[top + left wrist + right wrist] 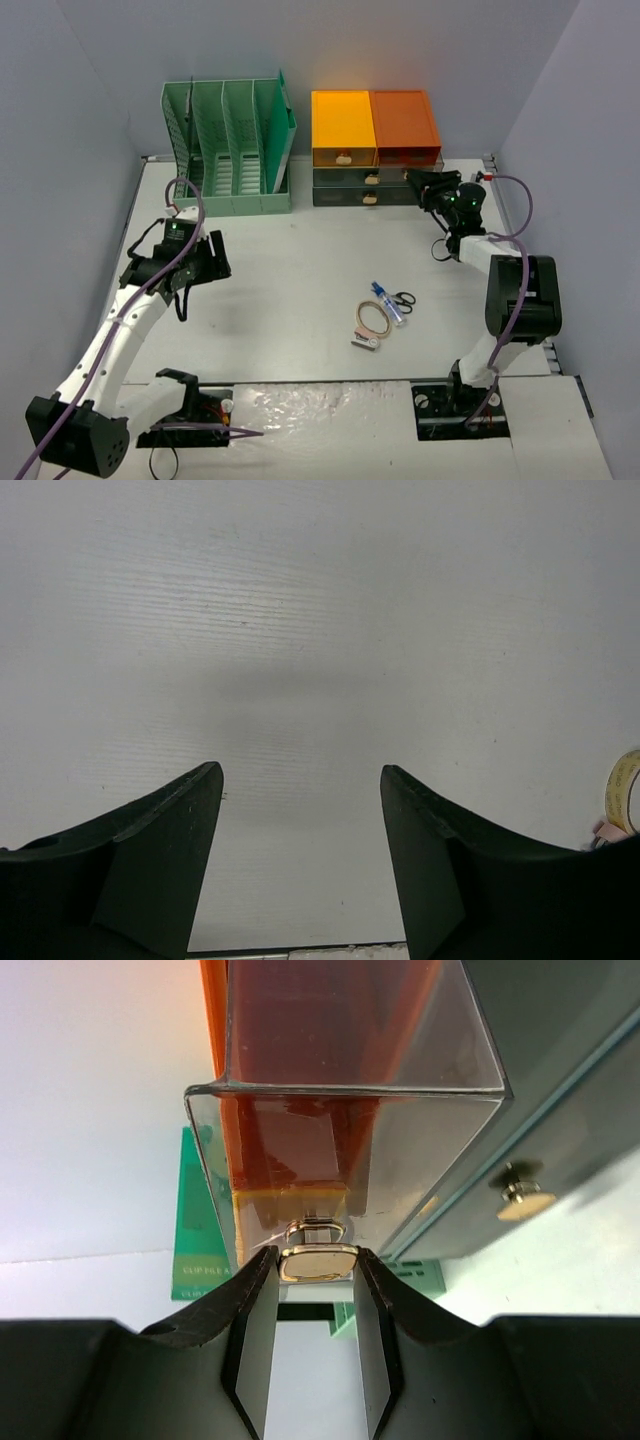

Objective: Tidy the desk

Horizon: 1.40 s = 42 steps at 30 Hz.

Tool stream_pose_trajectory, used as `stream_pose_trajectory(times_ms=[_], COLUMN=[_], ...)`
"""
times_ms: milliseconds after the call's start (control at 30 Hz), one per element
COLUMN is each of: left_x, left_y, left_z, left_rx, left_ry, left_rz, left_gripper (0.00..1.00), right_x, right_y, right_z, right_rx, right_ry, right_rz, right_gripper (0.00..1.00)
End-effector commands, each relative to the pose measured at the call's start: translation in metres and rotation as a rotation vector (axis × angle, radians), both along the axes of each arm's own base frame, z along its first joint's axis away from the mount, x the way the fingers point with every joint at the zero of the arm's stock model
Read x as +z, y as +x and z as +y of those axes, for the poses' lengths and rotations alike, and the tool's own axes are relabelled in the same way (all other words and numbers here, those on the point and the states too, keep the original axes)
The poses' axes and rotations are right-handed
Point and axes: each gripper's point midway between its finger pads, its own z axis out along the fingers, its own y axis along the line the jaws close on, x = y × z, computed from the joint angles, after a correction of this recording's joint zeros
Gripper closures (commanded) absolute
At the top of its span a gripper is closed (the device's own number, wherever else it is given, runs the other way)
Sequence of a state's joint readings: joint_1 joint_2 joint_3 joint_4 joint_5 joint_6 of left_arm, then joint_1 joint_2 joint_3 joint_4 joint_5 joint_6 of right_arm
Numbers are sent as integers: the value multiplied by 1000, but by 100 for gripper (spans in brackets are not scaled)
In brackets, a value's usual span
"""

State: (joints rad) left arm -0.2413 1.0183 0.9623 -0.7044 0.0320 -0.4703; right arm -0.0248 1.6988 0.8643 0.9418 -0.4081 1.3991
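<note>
The desk [290, 270] is a wide off-white tabletop. At its back right my right gripper [412, 180] reaches the orange-and-grey drawer unit [375, 130]. In the right wrist view the right gripper [316, 1262] is shut on the gold knob [317, 1263] of a clear orange drawer [350, 1070], one finger on each side of it. My left gripper [212, 258] hangs over the left part of the desk. Seen from the left wrist, the left gripper [300, 772] is open, with only bare desk [320, 630] between its fingers.
A mint-green file rack [230, 145] stands at the back left. Near the middle right lie a roll of tape [373, 320], a blue pen [388, 302] and black scissors [402, 298]. A grey drawer's knob [525, 1198] sits beside the gripped drawer.
</note>
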Motion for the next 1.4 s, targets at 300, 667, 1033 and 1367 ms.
stream_pose_trajectory(times_ms=[300,667,1033,1367], left_x=[26,29,30,31], left_y=[16,12,9,5], left_z=[-12,-11,-12,-12], left_rx=[-50,-56,-54,-62], left_ry=[-34,-36,-45,-51], left_rz=[-91,-98,-96,-99], left_gripper=[39,39,38,35], right_x=[-32,-54,-76,-61], right_y=[-62,-67,-90,-120], right_z=[-1,4,1,20], right_rx=[17,23,13,71], right_ry=[-202,-300,-347,-420], right_rz=[188,322,456,421], right_gripper=[100,100,32,16])
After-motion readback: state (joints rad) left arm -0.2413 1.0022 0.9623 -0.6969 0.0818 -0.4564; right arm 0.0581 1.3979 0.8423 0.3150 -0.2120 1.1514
